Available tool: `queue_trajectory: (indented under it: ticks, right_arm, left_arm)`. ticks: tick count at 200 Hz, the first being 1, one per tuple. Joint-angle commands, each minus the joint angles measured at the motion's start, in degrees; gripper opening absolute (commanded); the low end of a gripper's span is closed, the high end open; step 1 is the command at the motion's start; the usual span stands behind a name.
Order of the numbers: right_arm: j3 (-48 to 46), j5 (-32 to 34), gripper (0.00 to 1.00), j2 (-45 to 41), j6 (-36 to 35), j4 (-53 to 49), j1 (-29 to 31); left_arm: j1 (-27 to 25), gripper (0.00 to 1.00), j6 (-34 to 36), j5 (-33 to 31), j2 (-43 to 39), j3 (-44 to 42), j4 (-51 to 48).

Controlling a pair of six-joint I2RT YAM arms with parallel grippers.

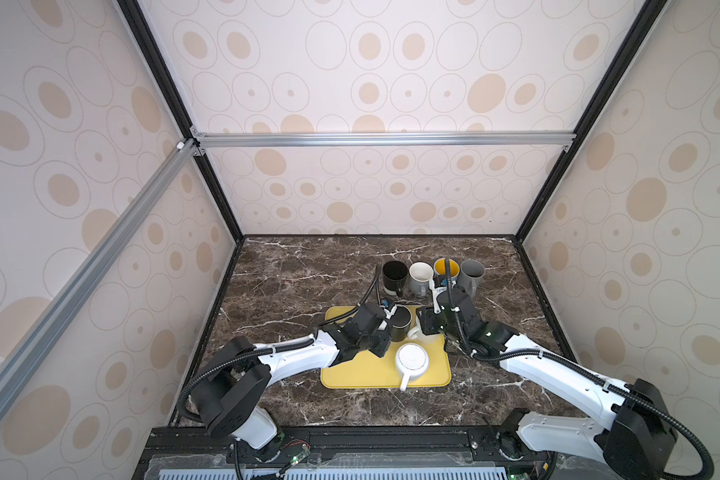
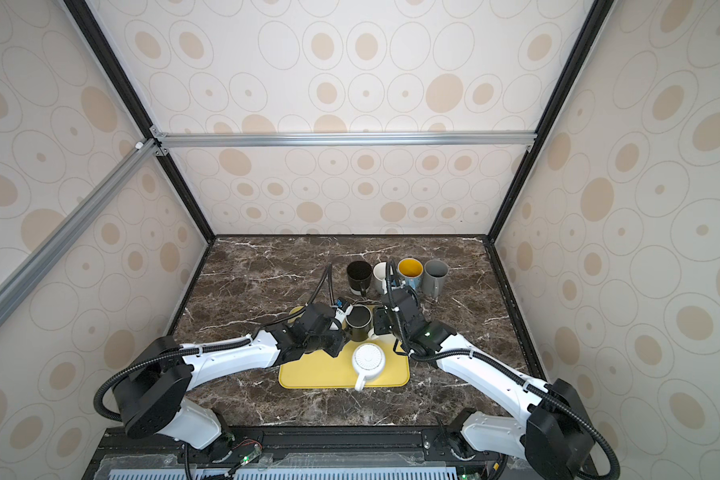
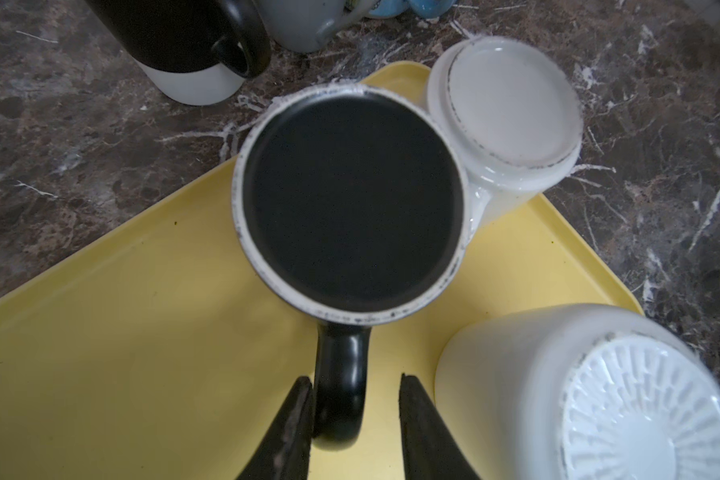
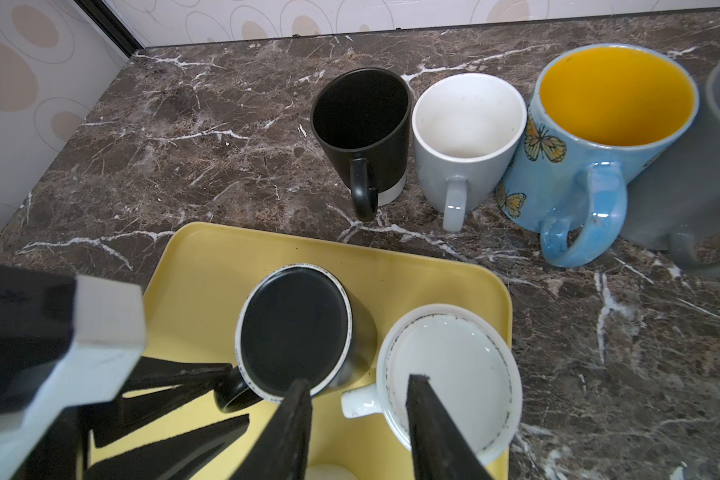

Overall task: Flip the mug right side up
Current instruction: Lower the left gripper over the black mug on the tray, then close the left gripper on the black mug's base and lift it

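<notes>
The left tool (image 3: 355,378) hangs low over the yellow tray (image 3: 121,332), its jaws parted astride the handle (image 3: 341,353) of the upside-down black mug (image 3: 350,199). One finger lies against the handle and the other shows a strip of tray beside it, so nothing is clamped. The mug's body sits base up on the tray just beyond the fingertips, with the handle pointing back in between them.

The tray holds three mugs, all mouth down. Nearest the robot, off to the left tool's right, is a white mug with a ribbed base (image 1: 411,360). Then comes the black one in front of the tool. Just beside that, on its right, is a plain white mug (image 4: 449,365).

The right tool (image 4: 359,382) hangs above that plain white mug, jaws apart and gripping nothing I can see. The white mug's handle shows between its fingers.

Beyond both tools, off the tray on the marble table (image 4: 184,145), four mugs stand upright in a close row. They are a black mug with a white foot (image 4: 362,116), a pale grey mug with a white inside (image 4: 468,116), a blue butterfly mug with a yellow inside (image 4: 558,178), and a dark grey mug (image 4: 703,166).

That makes seven mugs, one tray and two tools.
</notes>
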Motion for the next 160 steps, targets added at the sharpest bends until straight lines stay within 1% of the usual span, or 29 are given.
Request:
queue_trajectory:
  ticks: [1, 17, 55, 67, 79, 93, 117, 160]
  right_arm:
    - [-0.9, 1.0, 0.41, -0.8, -0.6, -0.4, 0.3]
    - [-1.2, 1.2, 0.41, -1.2, -0.6, -0.4, 0.3]
    - [-1.8, 1.9, 0.41, -2.1, -0.8, -0.2, 0.3]
    - [-2.0, 1.9, 0.41, -2.1, -0.7, 0.0, 0.3]
    - [-2.1, 1.9, 0.41, -2.1, -0.8, 0.0, 0.4]
    - [-2.1, 2.0, 0.41, -1.9, -0.9, 0.0, 0.3]
    - [-2.1, 2.2, 0.41, -1.7, -1.0, 0.1, 0.4]
    - [-2.2, 2.2, 0.41, -1.7, -0.8, 0.3, 0.3]
  left_arm:
    - [-0.3, 0.30, 1.3, 1.0, 1.8, 2.5, -0.6]
    - [-0.3, 0.26, 1.1, 1.0, 2.9, 2.9, -0.4]
    - [-0.3, 0.26, 1.0, 0.3, 3.5, 3.5, -0.4]
    - [-0.3, 0.32, 1.0, -0.1, 3.6, 3.7, -0.5]
    - [-0.3, 0.42, 1.2, -0.3, 3.8, 4.1, -0.8]
    - [-0.3, 0.46, 1.2, -1.3, 4.6, 5.1, -2.0]
    - [-0.2, 0.45, 1.4, -1.8, 6.0, 6.1, -3.2]
    - [-0.3, 0.38, 1.4, -3.0, 6.2, 6.4, -3.2]
